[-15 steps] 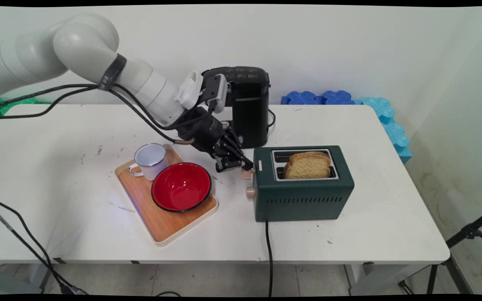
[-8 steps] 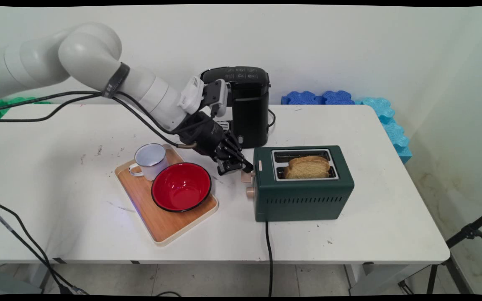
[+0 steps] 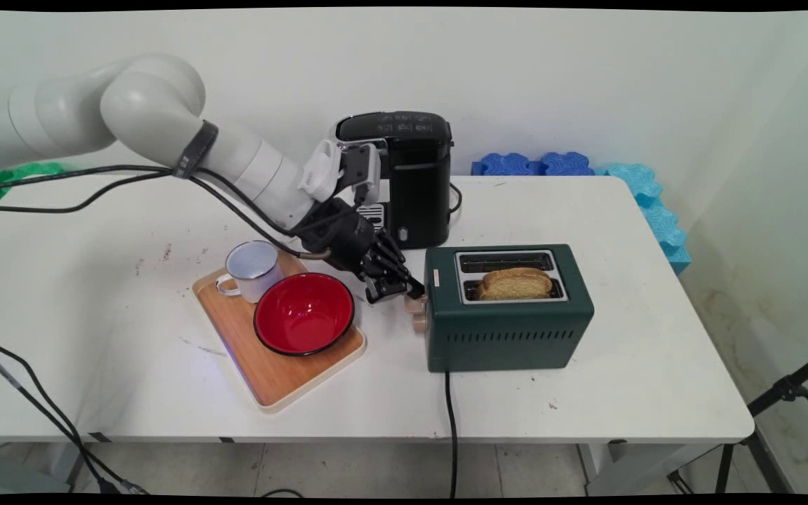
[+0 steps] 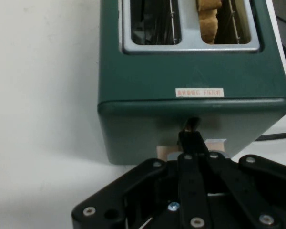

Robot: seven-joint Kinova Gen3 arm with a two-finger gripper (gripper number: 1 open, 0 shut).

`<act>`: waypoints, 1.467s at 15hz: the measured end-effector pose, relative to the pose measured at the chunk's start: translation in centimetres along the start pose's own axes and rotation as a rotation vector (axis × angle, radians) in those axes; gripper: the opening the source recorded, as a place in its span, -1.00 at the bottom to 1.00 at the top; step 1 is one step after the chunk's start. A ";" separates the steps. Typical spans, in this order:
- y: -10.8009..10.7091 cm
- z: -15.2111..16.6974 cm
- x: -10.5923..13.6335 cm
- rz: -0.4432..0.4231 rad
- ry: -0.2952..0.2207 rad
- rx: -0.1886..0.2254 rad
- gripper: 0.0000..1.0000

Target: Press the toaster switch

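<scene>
the gripper (image 3: 398,287) is pressing down on the toaster's lever (image 3: 414,304), fingers closed together over it at the left end of the green toaster (image 3: 509,330). the toaster is standing upright on the table (image 3: 586,393), its black cord (image 3: 450,428) running toward the near edge. a bread slice (image 3: 515,283) is still sticking up partly from the nearer slot; the far slot is standing empty.
</scene>
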 end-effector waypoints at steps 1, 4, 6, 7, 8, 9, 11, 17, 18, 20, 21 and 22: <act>0.1 0.1 -0.1 -0.004 0.000 0.000 -1.00; 0.2 0.3 -0.4 -0.014 0.000 0.000 -1.00; 0.3 0.5 -0.6 -0.020 0.000 0.000 -1.00; 0.3 0.6 -0.7 -0.023 0.001 0.001 -1.00; 0.3 0.7 -0.8 -0.027 0.002 0.002 -1.00; 0.3 0.8 -0.9 -0.030 0.002 0.004 -1.00; 0.3 0.9 -1.0 -0.034 0.003 0.006 -1.00; 0.1 1.3 -1.6 -0.047 0.003 0.016 -1.00; 0.0 1.3 -1.7 -0.050 0.002 0.017 -1.00; 0.0 1.4 -1.9 -0.054 0.001 0.018 -1.00; 0.0 1.4 -2.0 -0.056 0.000 0.019 -1.00; 0.0 1.4 -2.1 -0.058 -0.001 0.020 -1.00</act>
